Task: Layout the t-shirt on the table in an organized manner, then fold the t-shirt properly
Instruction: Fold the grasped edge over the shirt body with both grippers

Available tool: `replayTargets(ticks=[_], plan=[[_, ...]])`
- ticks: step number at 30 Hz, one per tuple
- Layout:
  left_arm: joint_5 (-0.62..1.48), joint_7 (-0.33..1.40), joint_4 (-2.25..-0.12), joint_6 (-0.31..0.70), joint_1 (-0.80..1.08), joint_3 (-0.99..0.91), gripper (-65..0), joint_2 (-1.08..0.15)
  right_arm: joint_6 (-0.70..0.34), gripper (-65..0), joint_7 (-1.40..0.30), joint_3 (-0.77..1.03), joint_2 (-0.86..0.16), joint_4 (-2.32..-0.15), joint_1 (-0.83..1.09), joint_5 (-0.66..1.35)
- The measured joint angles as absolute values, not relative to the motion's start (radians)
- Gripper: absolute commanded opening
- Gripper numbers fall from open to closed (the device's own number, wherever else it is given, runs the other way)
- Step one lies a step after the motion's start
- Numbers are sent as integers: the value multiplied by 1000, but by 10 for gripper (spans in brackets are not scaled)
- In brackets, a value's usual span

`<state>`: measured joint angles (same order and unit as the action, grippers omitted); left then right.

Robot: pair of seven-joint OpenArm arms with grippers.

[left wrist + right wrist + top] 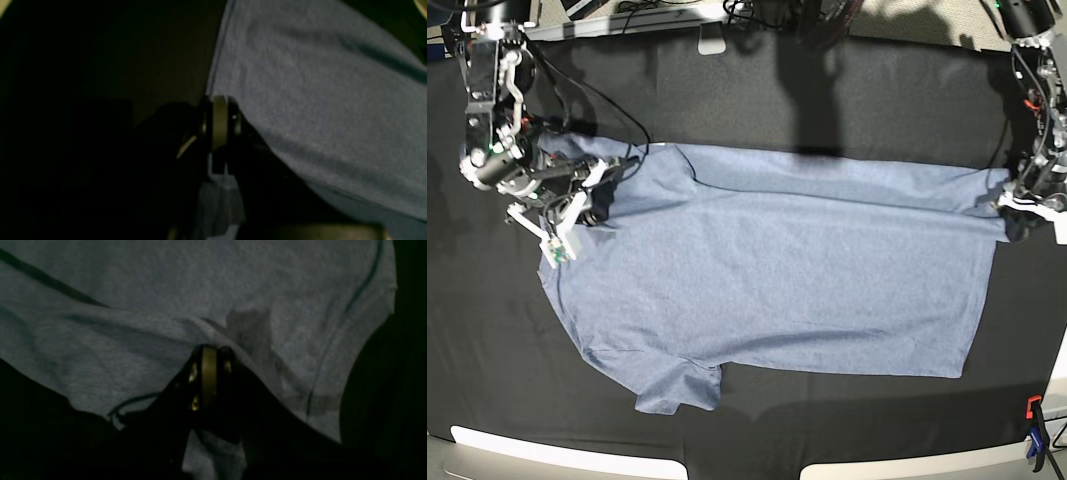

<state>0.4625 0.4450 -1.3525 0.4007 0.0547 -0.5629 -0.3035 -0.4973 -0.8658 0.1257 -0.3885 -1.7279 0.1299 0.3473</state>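
Nearest you, one short sleeve of the t-shirt (767,285) points at the table's (847,100) front edge; the body lies spread across the middle, with one fold running along its far side. Your right gripper (592,190) pinches cloth at the collar end, and your left gripper (1010,203) is clenched on the hem corner. Layout looks nearly done (folding proper hasn't started).

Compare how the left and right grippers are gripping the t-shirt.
The left gripper pinches the t-shirt at its hem-end corner; the right gripper pinches it at the shoulder end, near a sleeve. By the left gripper the cloth runs fairly smooth; by the right gripper it puckers into creases. Both are shut on the fabric.
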Motion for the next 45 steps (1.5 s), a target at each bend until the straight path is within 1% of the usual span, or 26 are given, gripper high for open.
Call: replayTargets(ticks=[5,6,7,9,10,11,14,18,20,21,22,23,26,31,36,42,45], plan=[[462,445,-1352,401,54,-563,-650,-314,-497,-650,-864,125,-389,-1728,130,347],[462,445,-1352,400,53,-563,-605,-313,-497,-615,-871,125,-389,-1728,130,347],[463,458,-1352,404,52,-563,-547,-314,-497,-552,-880,125,-389,-1728,130,347],[455,482,-1352,467,52,-563,-434,-314,-497,-408,-884,125,-388,-1728,130,343],[455,496,-1352,493,52,-563,-405,-314,-497,-367,-884,125,-389,-1728,130,344],[455,498,-1352,509,52,-563,-402,-313,-497,-359,-887,125,-389,-1728,130,344],[456,505,-1352,530,52,-562,-402,-327,-497,-360,-892,125,-389,-1728,130,344],[492,620,-1352,529,56,-563,-402,-387,-497,-360,-898,125,-390,-1772,131,340],[532,632,-1352,530,74,-563,-402,-414,-497,-360,-897,125,-390,-1808,135,344],[544,635,-1353,529,87,-563,-402,-423,-497,-360,-897,125,-390,-1823,139,345],[545,636,-1353,493,102,-563,-402,-428,-497,-360,-896,125,-391,-1835,143,346],[542,637,-1353,464,115,-564,-402,-427,-497,-360,-896,125,-391,-1842,148,347],[593,662,-1353,467,154,-564,-402,-421,-497,-360,-902,125,-390,-1845,150,347],[667,685,-1353,510,157,-562,-402,-382,-497,-360,-899,125,-391,-1847,150,347],[661,662,-1358,509,157,-562,-402,-374,-497,-360,-899,125,-390,-1847,149,347],[594,682,-1511,518,157,-565,-402,-377,-497,-360,-899,125,-390,-1847,150,347],[537,694,-1549,524,157,-565,-402,-353,-497,-360,-899,125,-391,-1847,150,347]])
